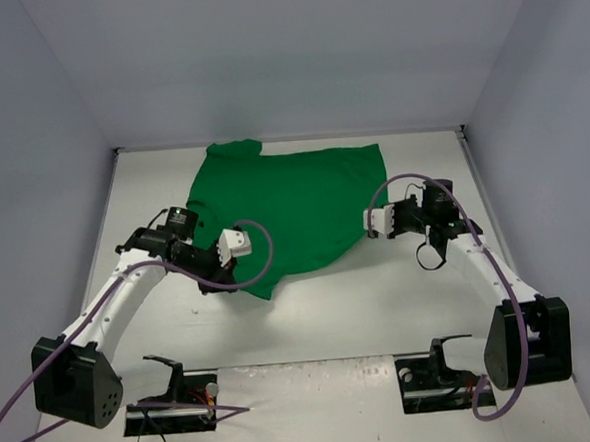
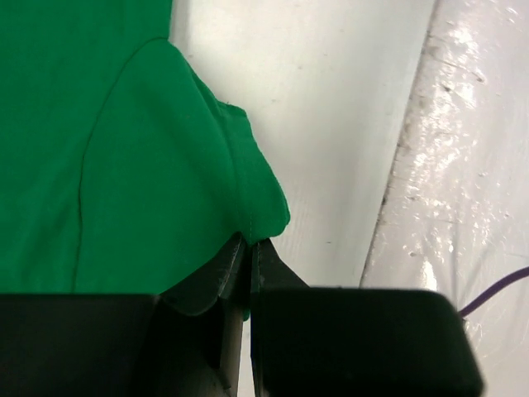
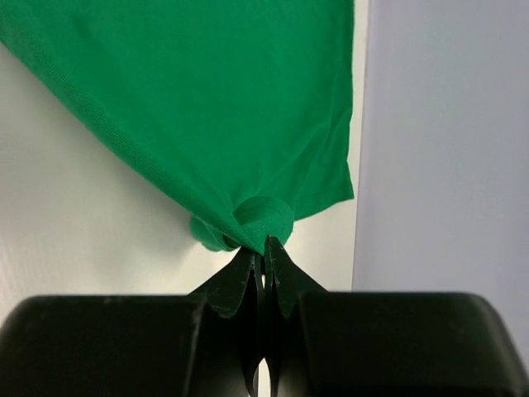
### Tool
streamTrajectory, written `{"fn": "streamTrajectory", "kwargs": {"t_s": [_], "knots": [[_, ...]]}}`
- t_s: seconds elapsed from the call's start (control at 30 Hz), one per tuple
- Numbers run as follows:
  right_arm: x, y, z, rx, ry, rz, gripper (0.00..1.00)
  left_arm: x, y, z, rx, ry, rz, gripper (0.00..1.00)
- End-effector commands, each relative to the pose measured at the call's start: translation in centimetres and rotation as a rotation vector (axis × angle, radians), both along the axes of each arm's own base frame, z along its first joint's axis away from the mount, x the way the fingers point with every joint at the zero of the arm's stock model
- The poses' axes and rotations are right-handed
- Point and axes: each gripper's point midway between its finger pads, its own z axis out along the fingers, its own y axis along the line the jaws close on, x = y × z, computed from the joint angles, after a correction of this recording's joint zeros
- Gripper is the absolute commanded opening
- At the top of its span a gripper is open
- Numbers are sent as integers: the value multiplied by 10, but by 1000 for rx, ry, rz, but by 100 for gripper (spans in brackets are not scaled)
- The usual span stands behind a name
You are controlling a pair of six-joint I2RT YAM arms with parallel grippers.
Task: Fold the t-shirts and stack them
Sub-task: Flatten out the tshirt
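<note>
The green t-shirt is seen spread over the far half of the table, one sleeve reaching the far edge; its near hem is drawn out between the two arms. The left gripper is clamped tight on a thin fold at the shirt's near-left corner; the right gripper is clenched on a small rolled knot of cloth on the side toward the right edge.

Trouble can be looked for in several places. Only a sliver of fabric is caught on the left, so a sharp pull could probably strip it free and the corner would be dropped mid-fold. On the right a bunched lump is held rather than a flat hem; a twist is likely to be carried into the fold. If the two arms are not lifted evenly, a slanted crease may be laid down. The right side wall is close by, and any outward swing risks a knock.
</note>
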Motion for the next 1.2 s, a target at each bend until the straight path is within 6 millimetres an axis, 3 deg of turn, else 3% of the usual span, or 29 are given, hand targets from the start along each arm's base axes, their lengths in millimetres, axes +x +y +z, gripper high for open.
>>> {"fn": "streamTrajectory", "kwargs": {"t_s": [0.0,0.03,0.07,0.1,0.17,0.2,0.23,0.3,0.4,0.47,0.53,0.6,0.67,0.7,0.73,0.8,0.9,1.03,1.17], "knots": [[-16,-10,-4,-118,-26,61,0,-22,-9,16,5,-63,-120,0],[-16,-12,-6,-142,-28,65,2,-25,-10,13,33,-63,-142,0],[-18,-15,-9,-156,-13,60,15,-30,-7,10,56,-49,-156,0],[-20,-16,-10,-167,0,61,18,-35,-7,9,67,-38,-179,3],[-22,-19,-10,-203,30,82,52,-44,-4,3,93,-9,-235,41],[-23,-21,-11,-220,47,77,70,-46,-1,0,111,0,-251,52],[-22,-24,-9,-228,46,67,82,-49,2,-1,125,14,-263,63],[-20,-26,-2,-232,29,56,93,-52,5,0,135,3,-298,78],[-20,-22,14,-194,0,51,95,-53,5,10,107,-92,-345,82],[-19,-17,27,-146,-10,40,92,-53,3,22,71,-184,-366,83],[-15,-12,40,-80,0,17,77,-39,-1,35,44,-205,-265,83],[-8,-8,45,-11,45,-13,56,-8,-3,51,13,-241,-125,83],[4,-7,42,72,136,-86,19,24,9,62,-35,-203,53,77],[8,-7,38,114,188,-137,6,52,18,73,-61,-225,160,73],[17,-7,32,134,229,-165,2,70,22,68,-60,-142,296,65],[22,-3,20,151,294,-211,0,104,37,65,-21,-121,452,60],[18,-4,-14,50,346,-249,0,137,57,45,82,-81,646,51],[0,-3,-66,-67,442,-244,0,154,74,6,210,9,831,48],[-9,-3,-86,-117,487,-258,0,162,87,-10,260,55,1012,49]]}}
